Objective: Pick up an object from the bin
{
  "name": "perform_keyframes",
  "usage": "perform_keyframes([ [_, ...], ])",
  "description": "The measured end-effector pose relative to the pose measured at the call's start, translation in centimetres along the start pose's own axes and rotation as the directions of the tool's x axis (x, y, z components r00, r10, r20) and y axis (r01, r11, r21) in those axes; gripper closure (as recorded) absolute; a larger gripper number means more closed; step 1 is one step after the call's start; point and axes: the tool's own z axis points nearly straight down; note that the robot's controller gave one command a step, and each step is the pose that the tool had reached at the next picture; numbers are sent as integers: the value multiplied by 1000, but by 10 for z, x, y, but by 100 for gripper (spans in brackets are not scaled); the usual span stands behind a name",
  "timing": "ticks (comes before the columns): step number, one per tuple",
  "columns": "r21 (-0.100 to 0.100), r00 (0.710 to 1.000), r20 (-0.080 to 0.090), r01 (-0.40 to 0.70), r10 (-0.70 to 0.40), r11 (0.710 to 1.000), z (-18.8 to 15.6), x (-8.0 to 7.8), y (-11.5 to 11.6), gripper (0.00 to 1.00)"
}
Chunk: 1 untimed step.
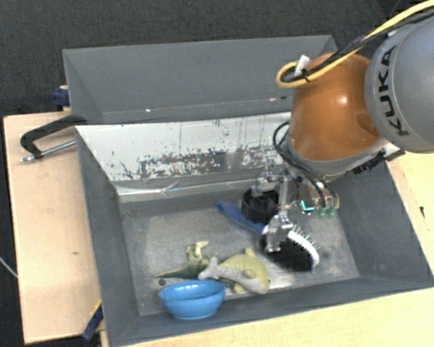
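My gripper (pixel 279 224) hangs low in the right half of the bin, under the orange cover. Its tip is right at the upper left end of a black brush with white bristles (pixel 297 250), which lies on the bin floor. Whether it touches the brush I cannot tell. Just left of the gripper sits a black round thing (pixel 256 202), with a blue flat handle-like piece (pixel 233 214) reaching out beneath it to the left.
Along the bin's front wall lie a pale yellow soft toy (pixel 242 273), a blue bowl (pixel 192 299) and a small pale and dark green figure (pixel 189 259). The arm and its cables cover the bin's back right corner.
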Motion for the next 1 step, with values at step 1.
perform_keyframes([
  [1, 1, 996, 27, 82, -82, 997, 80, 0, -45, 0],
])
